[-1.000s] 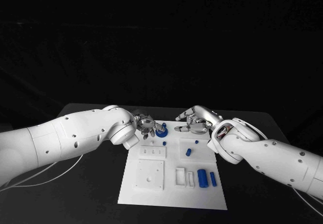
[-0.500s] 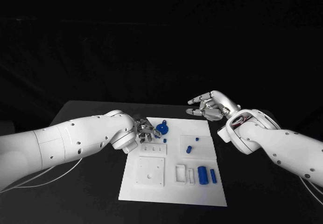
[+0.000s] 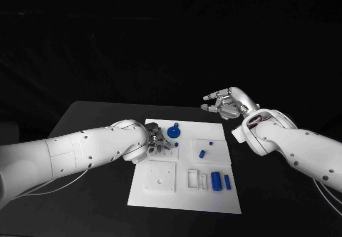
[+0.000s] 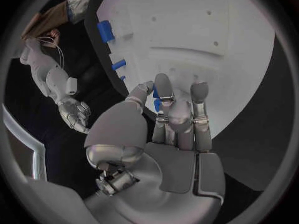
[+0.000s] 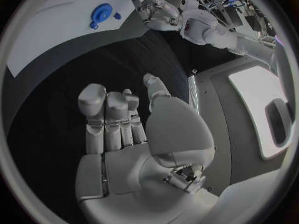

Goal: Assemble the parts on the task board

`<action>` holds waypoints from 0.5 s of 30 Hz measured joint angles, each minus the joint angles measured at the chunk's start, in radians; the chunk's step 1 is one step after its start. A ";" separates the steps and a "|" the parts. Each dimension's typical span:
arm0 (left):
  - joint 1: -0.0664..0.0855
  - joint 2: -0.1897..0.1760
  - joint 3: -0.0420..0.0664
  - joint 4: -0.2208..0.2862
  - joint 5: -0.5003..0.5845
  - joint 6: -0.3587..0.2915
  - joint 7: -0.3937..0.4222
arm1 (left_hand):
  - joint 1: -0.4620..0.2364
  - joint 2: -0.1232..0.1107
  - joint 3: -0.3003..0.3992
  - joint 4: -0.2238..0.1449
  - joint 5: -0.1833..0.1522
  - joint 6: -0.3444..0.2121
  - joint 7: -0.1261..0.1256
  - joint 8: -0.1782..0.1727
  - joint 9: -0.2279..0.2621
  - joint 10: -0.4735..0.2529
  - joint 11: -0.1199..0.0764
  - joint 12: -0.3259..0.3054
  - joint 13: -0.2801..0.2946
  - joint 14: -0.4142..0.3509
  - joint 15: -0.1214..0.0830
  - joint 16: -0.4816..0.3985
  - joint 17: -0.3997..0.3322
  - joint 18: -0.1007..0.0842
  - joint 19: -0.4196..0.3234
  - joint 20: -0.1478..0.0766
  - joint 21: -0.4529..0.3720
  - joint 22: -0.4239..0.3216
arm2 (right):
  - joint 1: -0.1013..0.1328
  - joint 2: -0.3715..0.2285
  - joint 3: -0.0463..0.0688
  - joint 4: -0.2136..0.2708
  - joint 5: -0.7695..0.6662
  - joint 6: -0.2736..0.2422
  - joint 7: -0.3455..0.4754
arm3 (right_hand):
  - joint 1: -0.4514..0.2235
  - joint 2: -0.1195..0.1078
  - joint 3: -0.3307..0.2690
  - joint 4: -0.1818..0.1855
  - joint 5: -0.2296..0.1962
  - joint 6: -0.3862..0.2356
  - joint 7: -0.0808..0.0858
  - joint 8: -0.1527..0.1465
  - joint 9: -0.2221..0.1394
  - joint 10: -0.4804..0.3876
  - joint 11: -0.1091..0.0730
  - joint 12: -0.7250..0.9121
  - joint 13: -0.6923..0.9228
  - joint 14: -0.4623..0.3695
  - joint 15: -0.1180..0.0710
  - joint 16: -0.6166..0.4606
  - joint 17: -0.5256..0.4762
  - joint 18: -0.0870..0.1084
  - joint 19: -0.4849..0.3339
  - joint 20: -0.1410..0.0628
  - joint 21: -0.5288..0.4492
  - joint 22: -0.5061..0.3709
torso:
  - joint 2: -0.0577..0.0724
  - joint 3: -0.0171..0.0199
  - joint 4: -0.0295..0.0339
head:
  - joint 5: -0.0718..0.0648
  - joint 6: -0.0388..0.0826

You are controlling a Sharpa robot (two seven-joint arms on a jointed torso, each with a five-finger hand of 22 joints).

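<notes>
The white task board (image 3: 182, 202) lies in the middle of the table. A round blue part (image 3: 174, 132) with a thin stem sits at its far left. My left hand (image 3: 159, 141) is low over the board beside this part, its fingers (image 4: 181, 109) curled, holding a small blue piece at the tips. Blue shows through the gap between them. My right hand (image 3: 228, 102) is raised beyond the board's far right corner, its fingers (image 5: 106, 119) apart and holding nothing. From the right wrist, the round part (image 5: 99, 15) lies near my left hand (image 5: 152, 7).
Two small blue pieces (image 3: 202, 153) lie mid-board on the right. Two blue cylinders (image 3: 215, 181) stand side by side nearer me, next to a white slotted block (image 3: 192, 178) and a square white plate (image 3: 160, 177). Black table (image 3: 93, 123) surrounds the board.
My right hand has lifted up and to the right, away from the board. My left hand has moved lower and nearer me. The camera has shifted a little.
</notes>
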 measured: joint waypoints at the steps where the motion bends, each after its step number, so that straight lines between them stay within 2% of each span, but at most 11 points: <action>1: -0.001 0.000 0.000 0.000 -0.006 0.001 -0.001 | 0.000 0.000 0.000 0.000 0.000 0.000 0.000 0.000 0.000 0.000 0.000 0.001 -0.001 0.000 0.000 0.000 0.000 0.000 0.000 0.000 -0.001 0.002 | 0.000 0.001 0.000 -0.001 0.001 0.000 0.000 | 0.000 0.000 0.000 0.000 0.000 0.000 0.000 0.000 0.000 0.000 0.000 0.000 0.000 0.000 0.000 0.000 0.000 0.000 0.000 0.000 0.000 0.000 | 0.000 0.0001 -0.0004 | 0.000 -0.001; 8: -0.008 -0.001 0.000 0.009 -0.062 0.013 -0.011 | -0.003 -0.003 -0.001 -0.001 0.019 0.000 0.000 0.000 0.001 0.000 0.000 0.003 -0.009 0.000 0.000 0.000 0.008 -0.001 0.004 -0.003 -0.013 0.021 | 0.001 0.004 0.001 -0.007 0.009 0.000 0.000 | -0.004 0.004 0.000 0.000 0.000 0.000 0.000 0.000 0.000 -0.004 0.004 0.000 -0.002 -0.003 0.003 0.000 0.000 0.000 0.000 0.000 -0.004 0.001 | 0.000 0.0001 -0.0008 | 0.001 -0.009; 10: -0.009 -0.002 0.000 0.010 -0.075 0.017 -0.013 | -0.004 -0.004 -0.001 -0.001 0.019 0.000 0.000 -0.001 0.016 0.000 0.001 0.007 -0.016 0.000 0.000 0.000 0.012 -0.001 0.009 0.002 -0.025 0.033 | 0.001 0.005 0.002 -0.008 0.010 0.000 0.000 | -0.004 0.004 0.000 0.000 0.000 0.000 0.000 0.000 0.000 -0.004 0.004 0.000 -0.002 -0.003 0.003 0.000 0.000 0.000 0.000 0.000 -0.004 0.001 | 0.000 0.0001 -0.0008 | 0.002 -0.010; 15: -0.010 -0.004 0.000 0.011 -0.098 0.029 -0.018 | -0.009 -0.009 0.001 -0.004 0.019 0.000 0.000 -0.002 0.024 0.002 0.002 0.011 -0.022 0.004 0.004 0.000 0.017 -0.005 0.015 -0.003 -0.038 0.051 | 0.001 0.006 0.002 -0.010 0.012 0.000 -0.002 | -0.004 0.004 0.000 0.000 0.000 0.000 0.000 0.000 0.000 -0.004 0.004 0.000 -0.002 -0.003 0.003 0.000 -0.001 0.000 0.000 0.000 -0.004 0.001 | 0.000 0.0000 -0.0008 | 0.003 -0.014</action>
